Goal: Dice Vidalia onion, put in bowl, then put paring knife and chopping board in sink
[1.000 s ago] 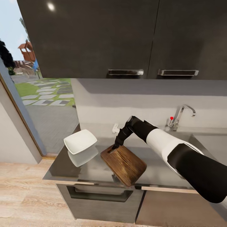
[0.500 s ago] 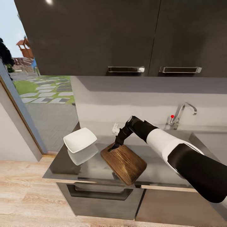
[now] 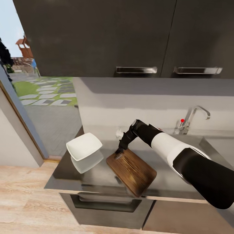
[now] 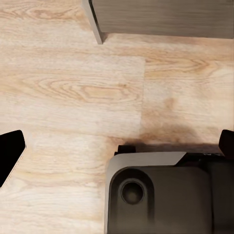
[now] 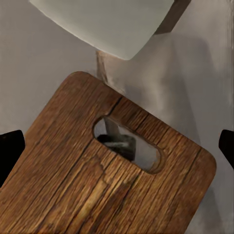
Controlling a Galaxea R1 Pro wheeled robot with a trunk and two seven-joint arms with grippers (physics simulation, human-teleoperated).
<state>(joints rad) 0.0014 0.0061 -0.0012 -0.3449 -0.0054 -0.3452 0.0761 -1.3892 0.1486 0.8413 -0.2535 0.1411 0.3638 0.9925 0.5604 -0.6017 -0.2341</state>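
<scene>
The dark brown chopping board lies slantwise on the grey countertop, its near corner reaching past the front edge. My right gripper hovers at the board's slotted end. In the right wrist view its fingers stand wide apart on either side of the slot, so the right gripper is open. The white bowl stands just left of the board, and its rim lies beyond the slot. The sink and its chrome tap are at the right. The paring knife is out of view. My left gripper hangs open over the wooden floor.
Glossy black upper cabinets hang low over the counter. A glass door to the garden lies at the left. A dark drawer front with a long handle sits below the counter. My own base is under the left gripper.
The whole view has shifted: cabinets, tap and board slide a little to the right as the camera moves. My right gripper stays over the board's slotted end, still open.
</scene>
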